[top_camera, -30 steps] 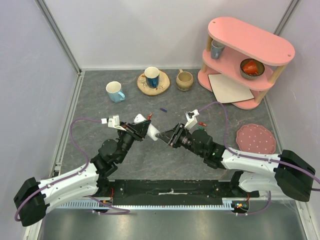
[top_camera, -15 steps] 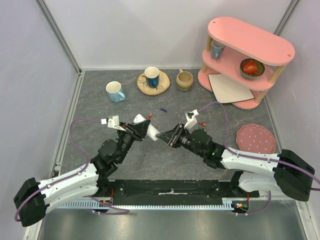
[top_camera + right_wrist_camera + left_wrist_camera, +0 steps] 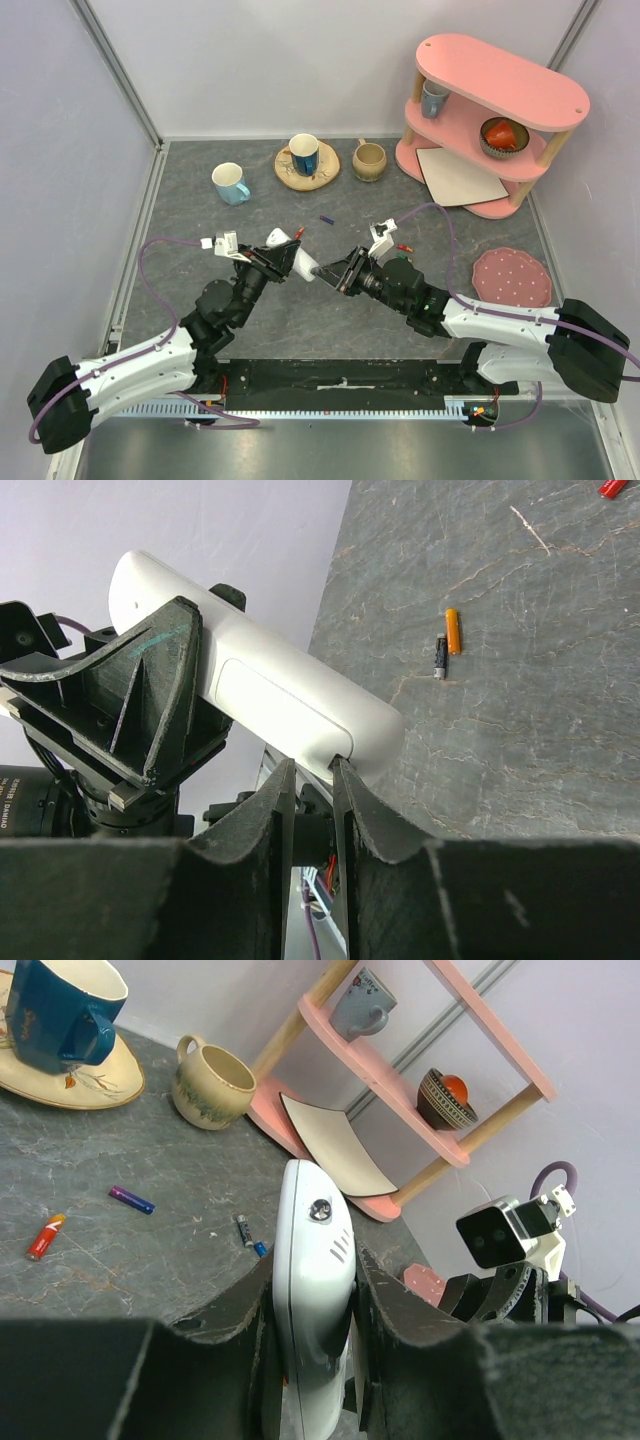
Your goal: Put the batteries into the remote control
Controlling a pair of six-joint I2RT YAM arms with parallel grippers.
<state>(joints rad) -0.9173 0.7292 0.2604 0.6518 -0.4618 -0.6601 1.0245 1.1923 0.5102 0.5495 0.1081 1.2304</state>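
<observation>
So that the other arm can get at its end, I think, the left gripper (image 3: 276, 262) is clamped tight on the white remote control (image 3: 312, 1290) and holds it up above the middle of the table (image 3: 190, 215). The right gripper (image 3: 312, 765) touches the remote's low end with its tips close together. I cannot tell if it pinches anything. A red battery (image 3: 42, 1237) and a purple battery (image 3: 132, 1199) lie loose on the grey, stone-look top, around twelve to one o'clock from the remote. A pink shelf (image 3: 500, 110) stands at two o'clock. The walls are pale purple.

Remote control (image 3: 312, 1220): slim, white, tilted, clamped off the bench (image 3: 100, 1160) in my left hand (image 3: 315, 1300). Red battery (image 3: 44, 1237), blue-purple battery (image 3: 132, 1199), dark grey battery (image 3: 245, 1230): small cylinders, lying flat, apart, on the bench.
</observation>
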